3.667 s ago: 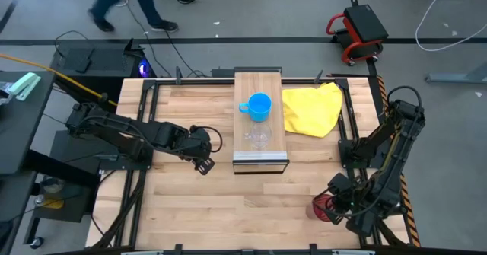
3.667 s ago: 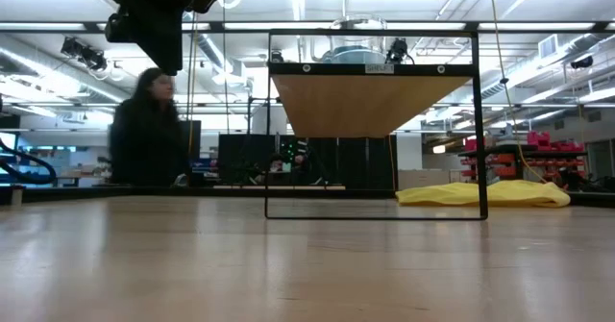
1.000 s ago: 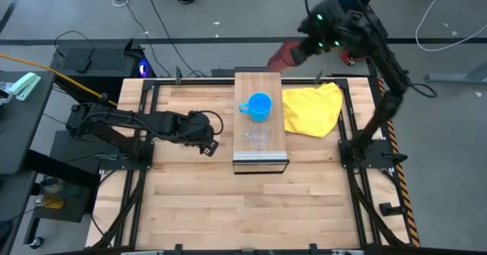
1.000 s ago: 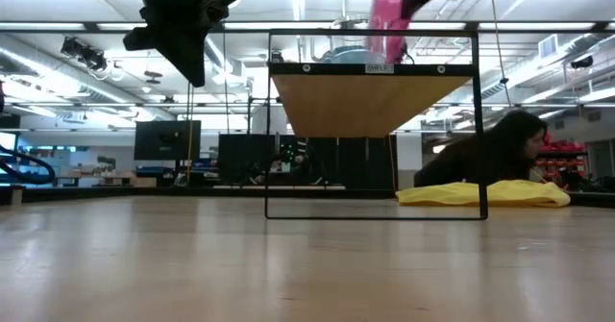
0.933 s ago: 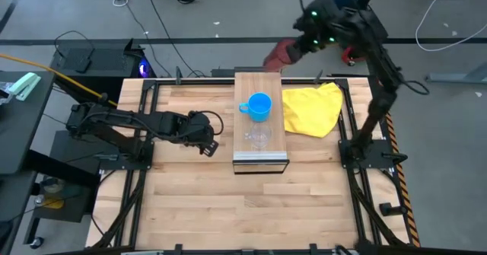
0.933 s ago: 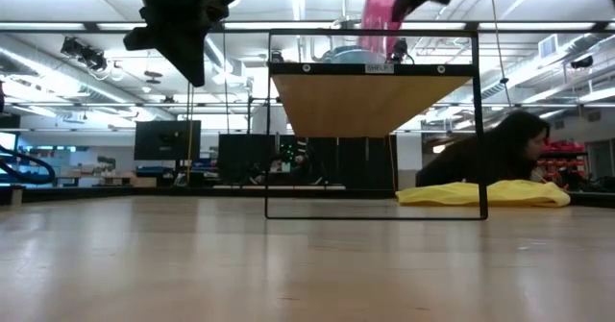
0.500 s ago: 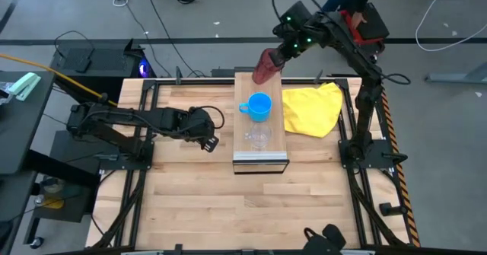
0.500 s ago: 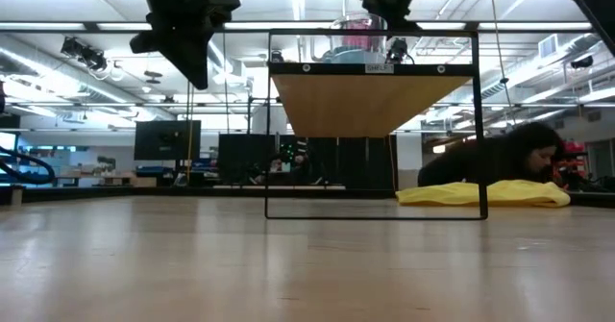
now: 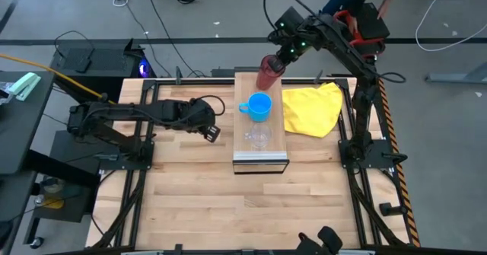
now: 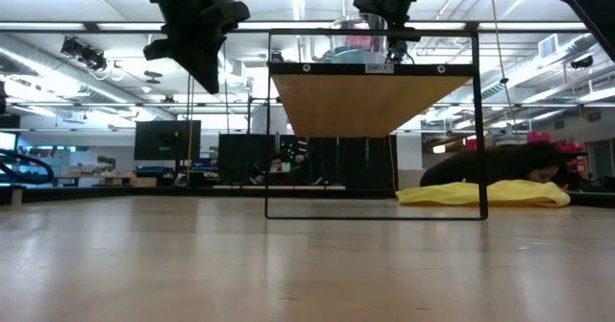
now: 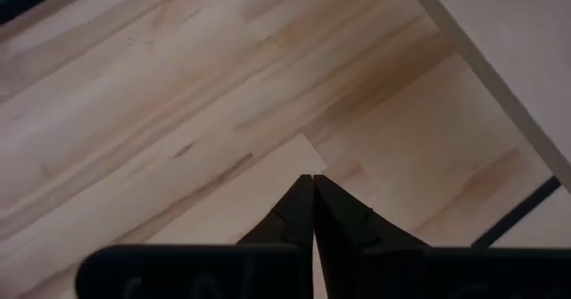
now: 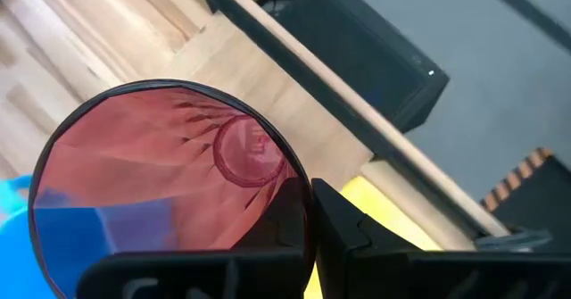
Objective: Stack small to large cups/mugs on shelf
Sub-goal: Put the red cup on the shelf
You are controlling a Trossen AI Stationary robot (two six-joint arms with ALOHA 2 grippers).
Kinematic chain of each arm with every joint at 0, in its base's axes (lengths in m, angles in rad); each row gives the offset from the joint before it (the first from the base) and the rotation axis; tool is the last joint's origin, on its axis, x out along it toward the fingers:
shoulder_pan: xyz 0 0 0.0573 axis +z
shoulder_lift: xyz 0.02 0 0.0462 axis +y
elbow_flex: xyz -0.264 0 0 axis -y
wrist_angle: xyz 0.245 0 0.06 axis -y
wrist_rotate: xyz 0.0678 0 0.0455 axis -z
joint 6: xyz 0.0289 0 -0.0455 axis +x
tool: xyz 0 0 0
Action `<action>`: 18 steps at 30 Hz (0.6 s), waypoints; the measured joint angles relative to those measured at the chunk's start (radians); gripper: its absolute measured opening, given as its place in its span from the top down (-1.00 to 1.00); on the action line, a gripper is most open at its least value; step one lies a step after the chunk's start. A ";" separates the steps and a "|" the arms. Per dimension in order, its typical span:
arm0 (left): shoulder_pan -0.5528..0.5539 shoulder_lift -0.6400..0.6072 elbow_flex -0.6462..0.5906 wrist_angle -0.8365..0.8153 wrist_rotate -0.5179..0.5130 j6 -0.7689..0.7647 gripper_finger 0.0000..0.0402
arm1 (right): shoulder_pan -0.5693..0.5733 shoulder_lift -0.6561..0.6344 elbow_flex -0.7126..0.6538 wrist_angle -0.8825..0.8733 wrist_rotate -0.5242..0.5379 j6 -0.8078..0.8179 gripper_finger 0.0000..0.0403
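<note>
Over the far end of the shelf (image 9: 259, 118), the right pincer (image 9: 275, 59) is closed on the dark red tumbler (image 9: 267, 72), gripping it at the rim; right wrist view shows the tumbler's open mouth (image 12: 169, 178) facing the camera with one dark finger (image 12: 343, 223) pressed against its outer wall. High view: tumbler hangs above or at the shelf's far edge; whether its base touches the board cannot be told. Low view: right pincer (image 10: 386, 5) sits above the shelf top, tumbler mostly hidden behind it. Bright blue mug (image 9: 259, 106) stands on the shelf just nearer than the tumbler, handle pointing toward the left arm's side. Small clear glass cup (image 9: 258, 137) stands on the shelf nearer again, just beside the mug, apart from it. Left pincer (image 9: 211, 132) hangs over the bench (image 9: 190, 202) near the shelf's left side, holding nothing; left wrist view shows its fingers (image 11: 308, 214) pressed together, tips meeting, bare bench boards beneath. Low view puts the left pincer (image 10: 197, 48) raised well above the bench surface. Yellow cloth (image 9: 312, 107) lies crumpled on the bench just right of the shelf. A person in dark clothing (image 10: 500, 163) is low behind the cloth in low view.
</note>
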 joint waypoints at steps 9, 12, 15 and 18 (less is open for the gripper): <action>0.045 0.000 0.000 0.066 0.032 0.039 0.86 | 0.010 0.001 -0.001 0.017 0.028 -0.005 0.97; 0.048 0.000 0.000 0.075 0.034 0.040 0.88 | 0.011 0.000 -0.001 0.017 0.020 -0.010 0.97; 0.048 0.000 0.000 0.077 0.034 0.040 0.90 | 0.015 0.003 -0.001 0.024 0.005 -0.011 0.97; 0.048 0.000 0.000 0.077 0.034 0.041 0.90 | 0.019 0.006 -0.001 0.034 0.001 -0.012 0.96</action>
